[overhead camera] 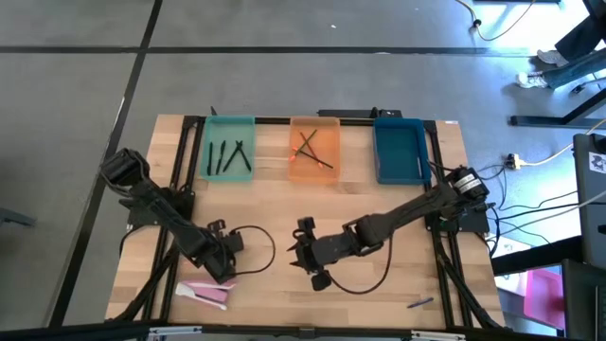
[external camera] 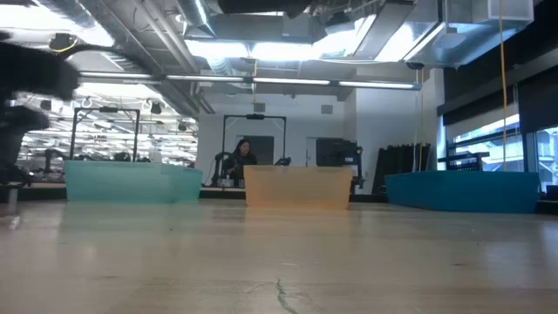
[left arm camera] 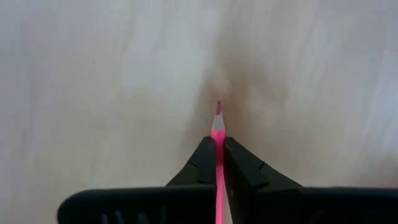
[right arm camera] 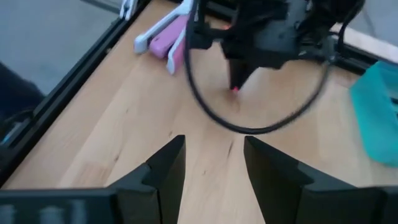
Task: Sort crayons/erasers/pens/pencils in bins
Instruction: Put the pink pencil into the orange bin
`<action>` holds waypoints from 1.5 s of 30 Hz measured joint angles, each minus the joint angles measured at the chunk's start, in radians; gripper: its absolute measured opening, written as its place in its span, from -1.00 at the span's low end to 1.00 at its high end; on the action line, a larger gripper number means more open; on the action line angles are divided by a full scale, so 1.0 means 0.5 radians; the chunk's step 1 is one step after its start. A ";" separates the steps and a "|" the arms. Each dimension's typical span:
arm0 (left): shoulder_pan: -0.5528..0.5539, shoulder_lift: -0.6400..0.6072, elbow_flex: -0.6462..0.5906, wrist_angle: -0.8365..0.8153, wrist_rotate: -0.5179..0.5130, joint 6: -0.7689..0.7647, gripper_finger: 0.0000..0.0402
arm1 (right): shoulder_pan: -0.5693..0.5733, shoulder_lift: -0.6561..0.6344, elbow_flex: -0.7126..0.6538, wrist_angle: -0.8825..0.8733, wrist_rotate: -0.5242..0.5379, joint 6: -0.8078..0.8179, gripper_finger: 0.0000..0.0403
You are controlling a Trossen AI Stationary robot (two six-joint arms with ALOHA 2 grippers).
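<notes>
My left gripper (overhead camera: pixel 225 258) is shut on a pink pencil (left arm camera: pixel 218 124) near the table's near left part; the right wrist view shows it (right arm camera: pixel 244 71) pointing down. My right gripper (overhead camera: pixel 303 252) hovers open at mid-table, facing the left one, its fingers (right arm camera: pixel 165 168) empty. Pink and white erasers (overhead camera: pixel 204 293) lie flat by the near left edge. Along the far edge stand the teal bin (overhead camera: pixel 230 123) with black pens (overhead camera: pixel 228 156), the orange bin (overhead camera: pixel 314 123) with crossed pencils (overhead camera: pixel 311 149), and the blue bin (overhead camera: pixel 400 152). My left gripper pinches the pink pencil between its two fingers (left arm camera: pixel 202 165), with the pencil lying along them. Its sharpened tip (left arm camera: pixel 218 111) sticks out past the fingertips, toward the table. The fingers come from above, pointing down. The rest of the pencil is hidden behind the gripper.
A small dark stick (overhead camera: pixel 421 303) lies near the table's near right corner. A black cable (right arm camera: pixel 261 127) loops from the left gripper over the wood. Bare wood lies between the grippers and the bins (external camera: pixel 299 186). A person (external camera: pixel 241 157) sits in the room behind.
</notes>
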 joint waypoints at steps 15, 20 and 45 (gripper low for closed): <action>0.287 -0.007 0.249 0.068 -0.115 0.467 -0.99 | 0.180 -0.005 0.000 -0.365 0.079 0.384 -0.16; 0.357 -0.007 0.372 0.068 -0.146 0.650 -0.99 | 0.276 -0.007 0.000 -0.546 0.196 0.598 -0.16; 1.440 -0.012 1.194 0.467 0.027 2.061 -0.99 | 0.440 -0.008 -0.010 -0.801 0.492 1.110 -0.16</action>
